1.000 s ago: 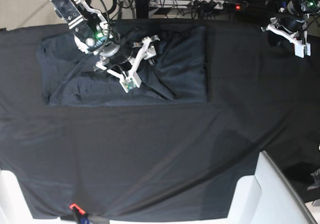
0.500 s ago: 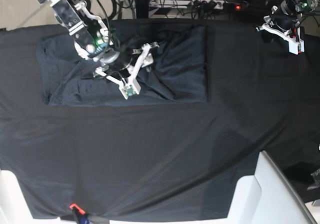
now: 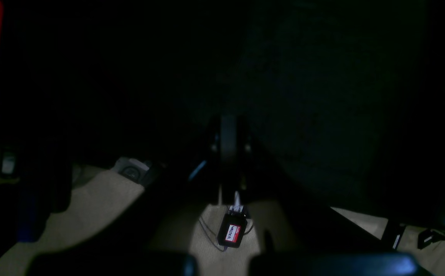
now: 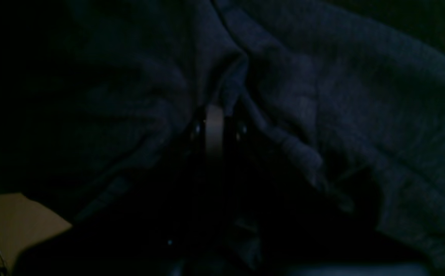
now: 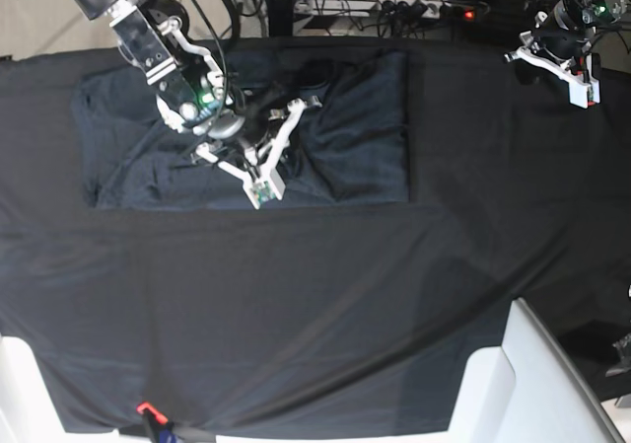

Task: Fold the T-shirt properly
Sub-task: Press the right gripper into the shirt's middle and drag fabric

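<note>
Since a second ago, right gripper (image 5: 264,167) jaws came together, clamped on a fold of the T-shirt (image 5: 345,137), which lies on the worktop's (image 5: 325,295) far left. Left gripper (image 5: 577,78), jaws together, hangs at far right. A small red tag's (image 3: 232,232) writing is unreadable.

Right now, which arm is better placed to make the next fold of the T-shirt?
Right. The right gripper is shut on a pinch of the T-shirt, while the left gripper is shut and empty above the table's far right part.
</note>
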Robot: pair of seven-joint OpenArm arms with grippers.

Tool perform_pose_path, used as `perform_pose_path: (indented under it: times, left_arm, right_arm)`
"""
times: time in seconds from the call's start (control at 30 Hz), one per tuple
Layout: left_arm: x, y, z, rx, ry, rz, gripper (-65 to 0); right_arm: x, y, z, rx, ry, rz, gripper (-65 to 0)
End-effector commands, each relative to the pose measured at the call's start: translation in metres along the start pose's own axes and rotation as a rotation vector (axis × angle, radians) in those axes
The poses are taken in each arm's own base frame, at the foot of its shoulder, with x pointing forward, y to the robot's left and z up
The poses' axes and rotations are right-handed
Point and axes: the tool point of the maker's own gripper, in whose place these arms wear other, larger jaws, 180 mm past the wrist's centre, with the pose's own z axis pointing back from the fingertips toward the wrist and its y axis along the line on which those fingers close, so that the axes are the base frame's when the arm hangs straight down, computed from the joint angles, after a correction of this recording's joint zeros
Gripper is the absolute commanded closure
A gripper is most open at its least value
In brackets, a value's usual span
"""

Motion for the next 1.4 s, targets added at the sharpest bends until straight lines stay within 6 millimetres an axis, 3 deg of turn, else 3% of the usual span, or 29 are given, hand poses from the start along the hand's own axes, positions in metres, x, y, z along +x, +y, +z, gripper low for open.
perform_pose_path:
  times: [0.0,0.27,0.5,0.67,0.73,0.9,1.0,1.13,1.23,1.37]
  left_arm:
    - [0.011,0.003,0.004,0.001,-0.031,-0.015,0.0]
    - [0.011,0.003,0.004,0.001,-0.031,-0.015,0.0]
    - [0.012,0.002,0.004,0.0,-0.033,-0.015,0.0]
    - [0.012,0.002,0.004,0.0,-0.033,-0.015,0.0]
    - [0.012,0.002,0.004,0.0,-0.033,-0.015,0.0]
    - [0.012,0.002,0.004,0.0,-0.033,-0.015,0.0]
    - [0.012,0.002,0.004,0.0,-0.033,-0.015,0.0]
    - [0.012,0.002,0.004,0.0,-0.033,-0.015,0.0]
    - [0.011,0.003,0.003,0.0,-0.032,-0.014,0.0]
    - [0.011,0.003,0.003,0.0,-0.032,-0.014,0.0]
  right_arm:
    - [0.021,0.0,0.001,0.004,-0.051,0.011,0.0]
    - [0.042,-0.011,0.001,-0.015,-0.061,0.035,0.0]
    - [0.031,-0.018,-0.006,-0.031,-0.024,0.023,-0.2]
    - [0.034,-0.039,-0.004,-0.072,-0.035,-0.028,-0.9]
    - [0.036,-0.044,-0.003,-0.081,-0.041,-0.039,-6.2]
    - [0.039,-0.048,-0.002,-0.091,-0.05,-0.043,-28.8]
    - [0.039,-0.049,-0.001,-0.093,-0.05,-0.04,-37.4]
    - [0.046,-0.047,0.004,-0.092,-0.105,-0.039,-37.5]
    - [0.052,-0.035,0.027,-0.072,-0.229,-0.021,-37.5]
    - [0.037,-0.01,0.048,-0.025,-0.216,-0.028,-37.5]
